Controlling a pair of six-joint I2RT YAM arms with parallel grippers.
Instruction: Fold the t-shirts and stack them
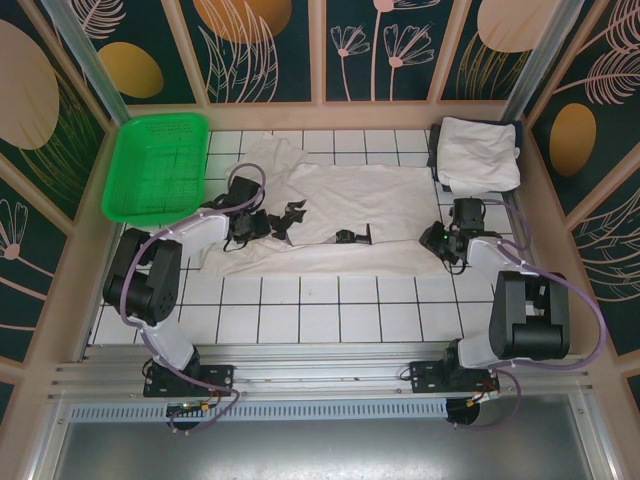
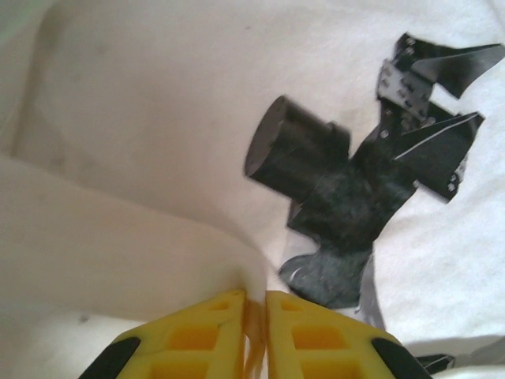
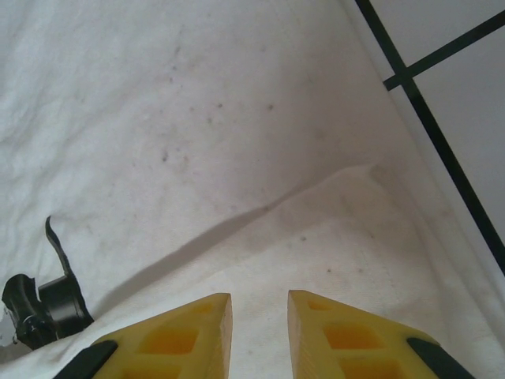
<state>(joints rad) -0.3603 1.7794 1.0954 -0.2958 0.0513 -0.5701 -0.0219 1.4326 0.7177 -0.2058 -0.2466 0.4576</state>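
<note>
I'm partway through folding the t-shirt (image 1: 360, 195), which lies, its near side already folded over, across the middle of the white tiled table (image 1: 320, 310), sleeves toward the left. The other t-shirt (image 1: 478, 152) sits already folded in the far right corner, so I judge that one done and this one next for the stack. My left gripper (image 2: 254, 304) is clenched on a raised ridge of cloth at the shirt's left side, its yellow fingers nearly touching with the fabric pinched between them. My right gripper (image 3: 259, 304) is low over the right edge with its fingers a little apart. No cloth is caught there. The next move probably calls for the left gripper alone to carry its cloth inward over the shirt and let go, so the cloth folds evenly. The fabric is soft, off-white and faintly speckled, creasing into shallow ridges, with a black print (image 2: 347, 197) on it. The green mesh basket (image 1: 158, 165) stands at the far left.
</note>
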